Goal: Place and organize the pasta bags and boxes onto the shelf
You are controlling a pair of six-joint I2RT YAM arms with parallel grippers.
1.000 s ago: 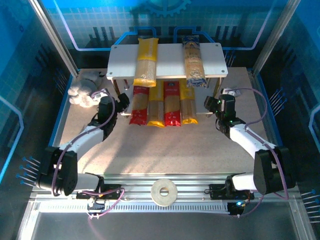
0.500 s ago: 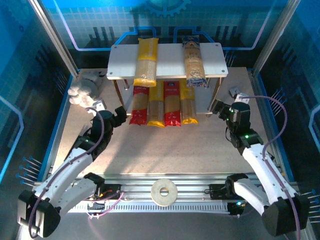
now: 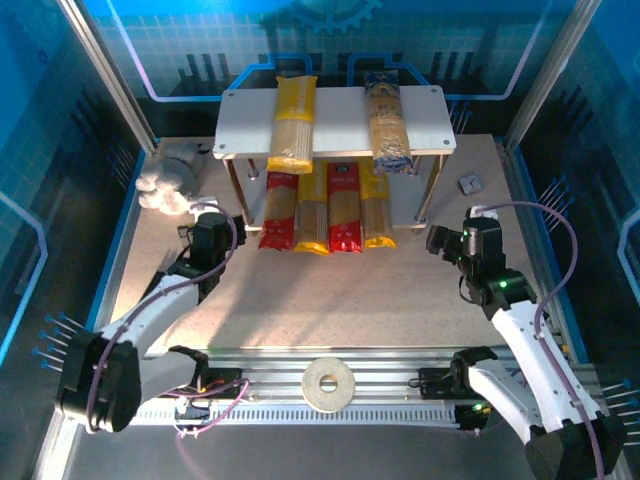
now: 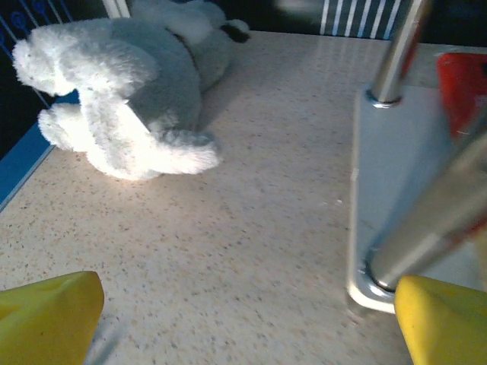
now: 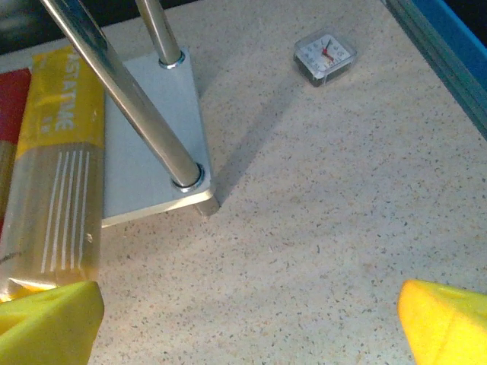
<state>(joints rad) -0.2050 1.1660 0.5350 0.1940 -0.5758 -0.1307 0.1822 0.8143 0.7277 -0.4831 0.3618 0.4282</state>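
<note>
The left gripper (image 4: 243, 338) has its jaws spread wide and holds nothing; it hangs over the bare tabletop (image 3: 330, 290) just beside the left near corner of the shelf (image 3: 335, 125). Ahead of it a plush toy (image 4: 129, 99) lies toward the far left corner of the tabletop, and a metal leg (image 4: 392, 53) rises from the lower board on its right. The right gripper (image 5: 243, 327) is likewise wide open and empty, positioned off the right near corner of the shelf and apart from it. A small clock (image 5: 325, 57) lies on the tabletop beyond it, near the right edge. The shelf stands centred at the far edge of the tabletop. Its upper board carries two packs, well apart: the upper yellow pack (image 3: 293, 122) toward the left end and the dark blue and clear pack (image 3: 388, 120) toward the right end. The lower board carries four packs side by side, near ends overhanging its near edge: from left to right, the first red pack (image 3: 279, 212), the first yellow pack (image 3: 312, 215), the second red pack (image 3: 344, 210) and the second yellow pack (image 3: 376, 208). A tape roll (image 3: 329, 383) rests on the rail at the near edge
</note>
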